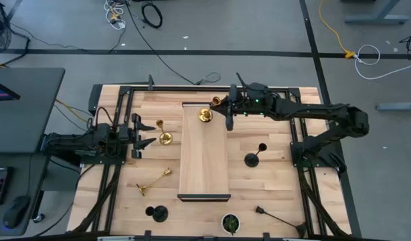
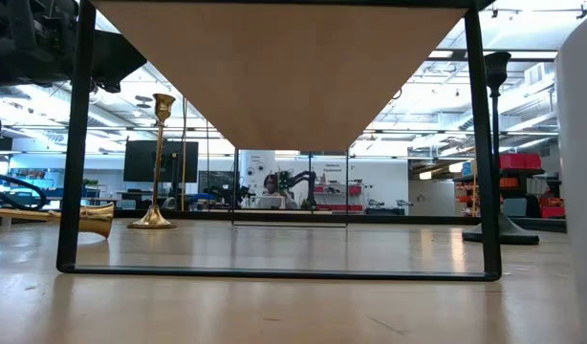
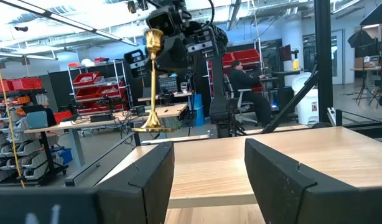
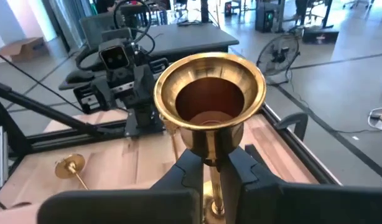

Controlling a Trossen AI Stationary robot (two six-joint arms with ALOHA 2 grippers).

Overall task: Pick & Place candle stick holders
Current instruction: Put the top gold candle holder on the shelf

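Right gripper clamps the thin stem of a shiny brass candle stick holder, dark fingers pinching just under the flared cup. Cup mouth is round, polished, faces up; long axis vertical. In the high view this held holder hangs just above the far end of the raised wooden shelf, pale smooth plank on a thin black metal frame. The left wrist view shows its round base in the air, stem upright.

Left gripper waits at the left side of the table, jaws partly open, nothing between them. Just beside it stands a second brass holder, upright, round base down. Nearer the front, a third brass holder lies on its side, long axis diagonal, base toward the front left.

Matte black holders: one upright right of the shelf, one at the front left, upright as far as I can tell, one lying flat at the front right, pointing along the table diagonally.

Round white pot with green plant at the front edge. Table top is light wood planks, visible grain. Beyond the table, a seated person shows in the room.
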